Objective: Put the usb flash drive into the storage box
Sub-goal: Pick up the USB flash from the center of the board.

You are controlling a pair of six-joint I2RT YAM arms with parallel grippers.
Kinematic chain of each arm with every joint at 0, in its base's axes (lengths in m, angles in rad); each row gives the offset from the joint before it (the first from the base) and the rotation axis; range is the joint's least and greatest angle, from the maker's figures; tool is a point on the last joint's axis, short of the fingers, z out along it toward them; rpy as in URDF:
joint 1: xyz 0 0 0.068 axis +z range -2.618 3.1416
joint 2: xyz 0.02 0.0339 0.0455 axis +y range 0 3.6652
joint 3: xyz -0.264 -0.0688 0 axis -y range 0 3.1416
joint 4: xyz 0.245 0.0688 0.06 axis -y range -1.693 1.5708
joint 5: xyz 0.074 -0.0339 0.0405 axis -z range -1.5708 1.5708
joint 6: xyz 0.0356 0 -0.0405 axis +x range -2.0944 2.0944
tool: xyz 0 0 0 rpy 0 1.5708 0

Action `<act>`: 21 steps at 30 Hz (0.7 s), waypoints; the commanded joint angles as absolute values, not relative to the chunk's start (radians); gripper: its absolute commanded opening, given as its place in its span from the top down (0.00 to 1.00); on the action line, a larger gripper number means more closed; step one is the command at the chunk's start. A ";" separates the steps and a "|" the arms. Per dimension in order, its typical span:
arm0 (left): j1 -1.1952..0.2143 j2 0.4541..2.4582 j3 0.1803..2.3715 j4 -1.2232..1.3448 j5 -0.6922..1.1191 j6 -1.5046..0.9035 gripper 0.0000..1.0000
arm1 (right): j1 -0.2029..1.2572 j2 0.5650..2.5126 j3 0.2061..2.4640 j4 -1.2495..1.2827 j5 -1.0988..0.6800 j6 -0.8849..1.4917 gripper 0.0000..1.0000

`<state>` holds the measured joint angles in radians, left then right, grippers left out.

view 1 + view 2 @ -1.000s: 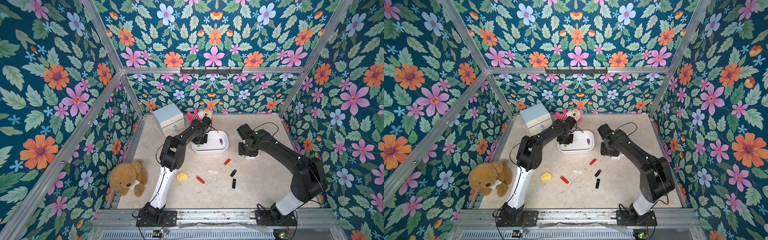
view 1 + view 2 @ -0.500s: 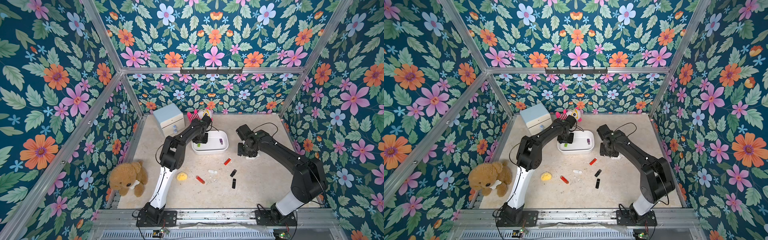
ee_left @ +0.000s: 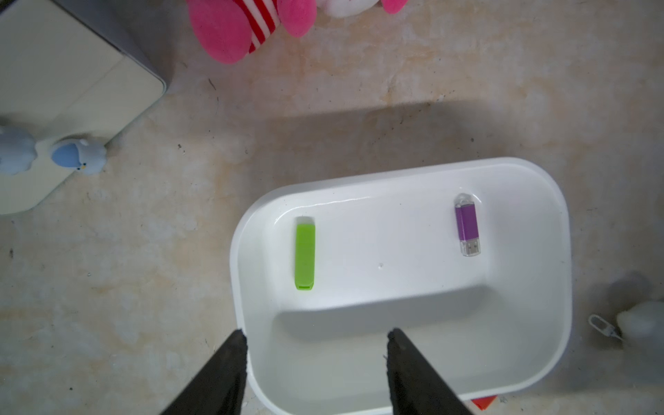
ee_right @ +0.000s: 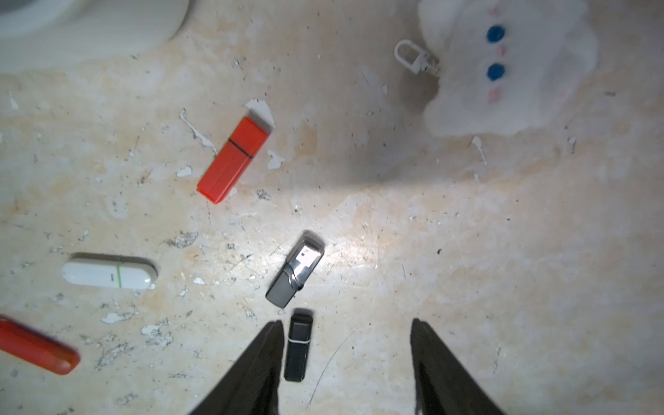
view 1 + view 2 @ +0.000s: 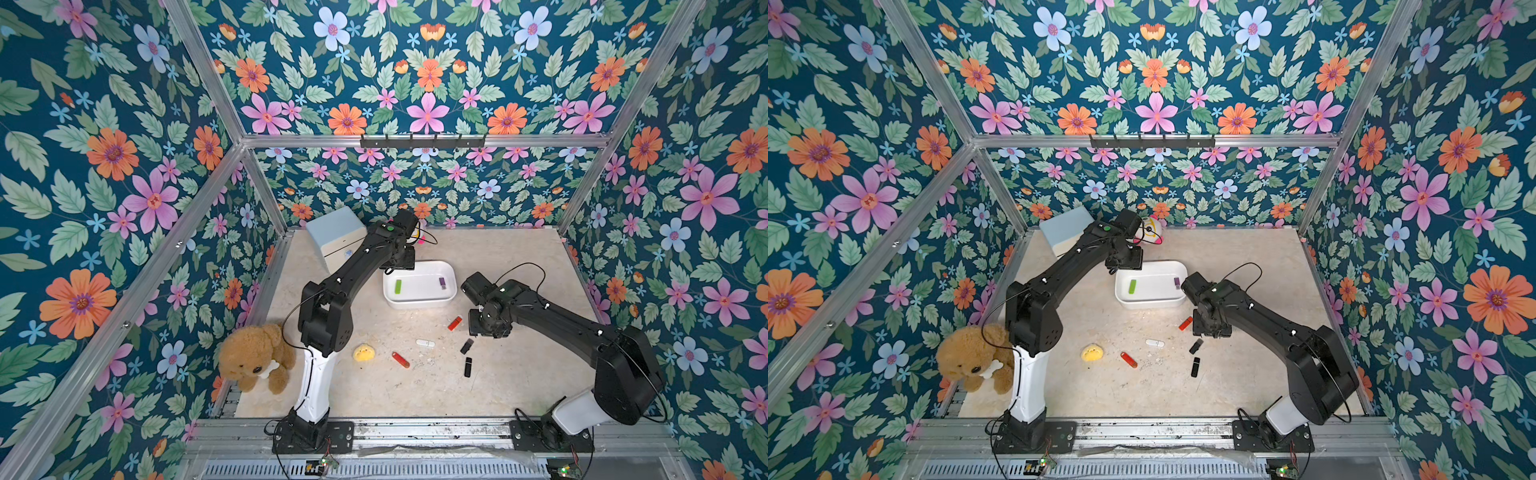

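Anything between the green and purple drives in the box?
Nothing: bare storage box floor between green drive and purple drive, per left wrist view.

Beige tabletop [image 5: 519,257] (scuffed, flaking), white storage box [image 5: 419,305], five loose flash drives [image 5: 455,323], teddy bear [image 5: 253,361], cabinet [image 5: 332,228]

Black left arm [image 5: 353,266] and right arm [image 5: 561,316], white base links [image 5: 316,382], looping black cables [image 5: 524,264], green status light [image 5: 390,227]
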<state>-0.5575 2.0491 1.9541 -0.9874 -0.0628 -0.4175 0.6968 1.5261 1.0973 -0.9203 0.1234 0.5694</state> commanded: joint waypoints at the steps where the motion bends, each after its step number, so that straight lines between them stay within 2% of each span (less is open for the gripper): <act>1: -0.567 1.960 1.840 -0.965 -0.074 -0.435 0.34 | 0.720 1.521 1.068 -0.912 0.086 0.635 0.39; 11: -0.652 1.735 1.494 -0.907 -0.093 -0.502 0.33 | 0.737 1.613 1.056 -0.814 0.030 0.660 0.39; 21: -0.693 1.589 1.261 -0.859 -0.103 -0.564 0.33 | 0.744 1.733 1.066 -0.769 0.028 0.671 0.40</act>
